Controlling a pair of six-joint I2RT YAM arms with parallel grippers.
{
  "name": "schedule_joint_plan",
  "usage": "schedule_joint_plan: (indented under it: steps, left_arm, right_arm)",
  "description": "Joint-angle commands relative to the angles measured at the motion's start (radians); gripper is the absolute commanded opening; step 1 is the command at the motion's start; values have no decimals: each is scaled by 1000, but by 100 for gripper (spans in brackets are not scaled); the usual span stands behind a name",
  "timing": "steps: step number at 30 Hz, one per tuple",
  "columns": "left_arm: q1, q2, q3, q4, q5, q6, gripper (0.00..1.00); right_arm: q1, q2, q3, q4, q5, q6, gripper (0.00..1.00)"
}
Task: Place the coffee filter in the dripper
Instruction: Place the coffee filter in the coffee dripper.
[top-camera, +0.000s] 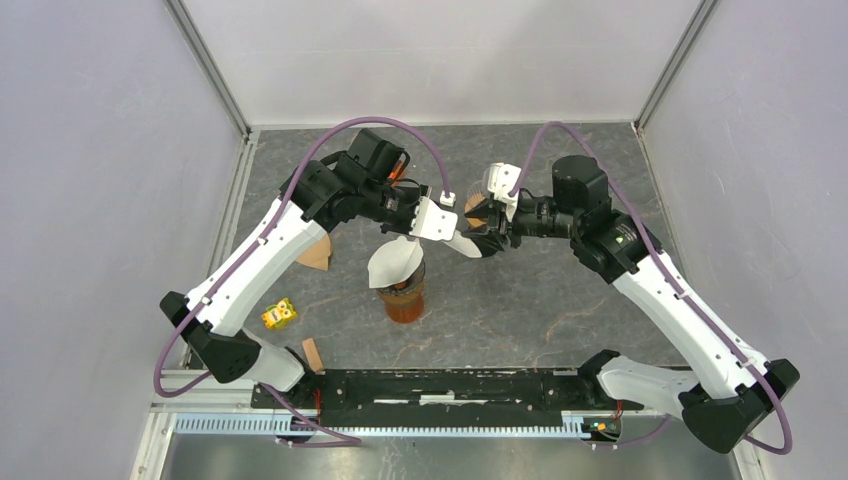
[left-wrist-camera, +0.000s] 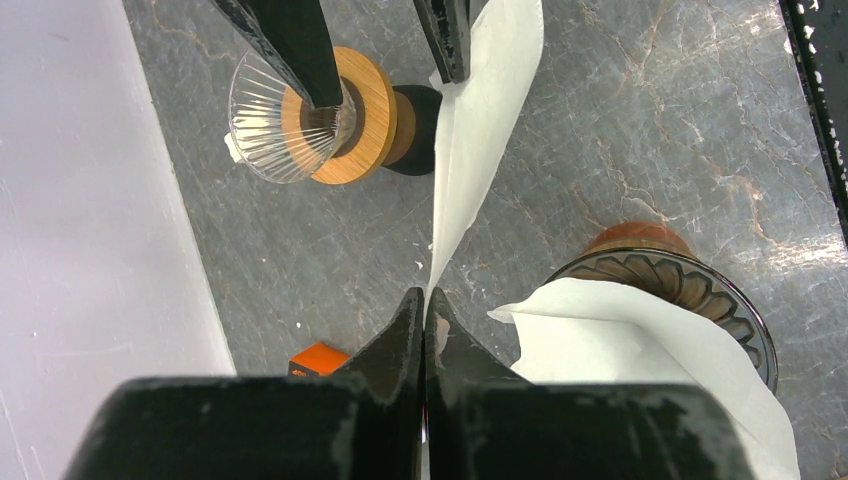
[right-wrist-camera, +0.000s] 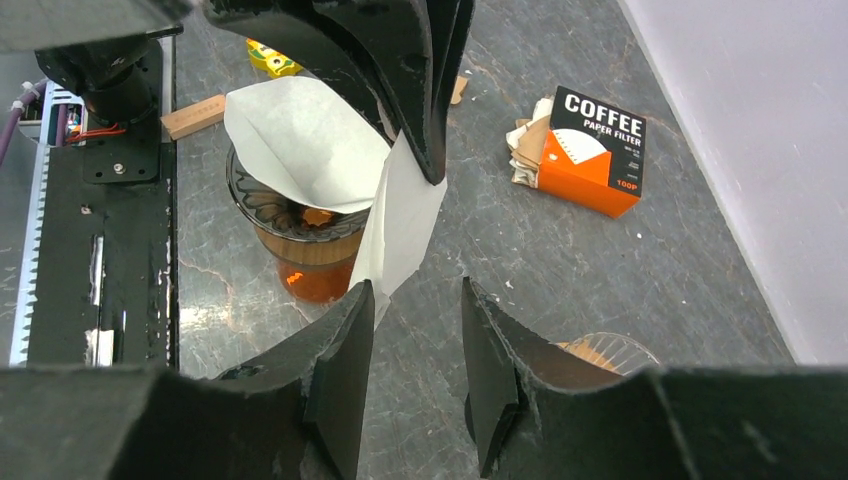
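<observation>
Pinches a flap of the coffee filter (left-wrist-camera: 480, 150) in the clenched left gripper (left-wrist-camera: 425, 300), a separate filter draped over the dripper (left-wrist-camera: 690, 278) rim, right gripper (right-wrist-camera: 415, 295) parted nearby. Risks tearing it if tugged.

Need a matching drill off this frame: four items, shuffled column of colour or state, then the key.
1. left gripper
2. right gripper
3. filter box
4. dark dripper

A. orange and black
B. fingers apart, nothing between them
C. shut on the coffee filter
D. white paper lying across its rim

Pairs: 1-C, 2-B, 3-A, 4-D
</observation>
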Motion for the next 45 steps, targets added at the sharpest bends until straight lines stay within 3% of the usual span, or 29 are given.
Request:
schedule_joint_plan:
  steps: [1,15,30,45]
  left_arm:
    - [-4,0,4,4,-1,37,2]
    - [-8,-1,-18,42,-40,16,2]
    - [-9,-9,-27,41,-41,24,2]
    - [-9,-9,-26,40,-40,26,2]
  right_arm:
    - [-4,1,-10,32,-24,2,44]
    - [-4,7,17,47,-70,47,43]
    - [-4,10,104,9,10,16,44]
    - [-4,34,47,3,-11,-6,43]
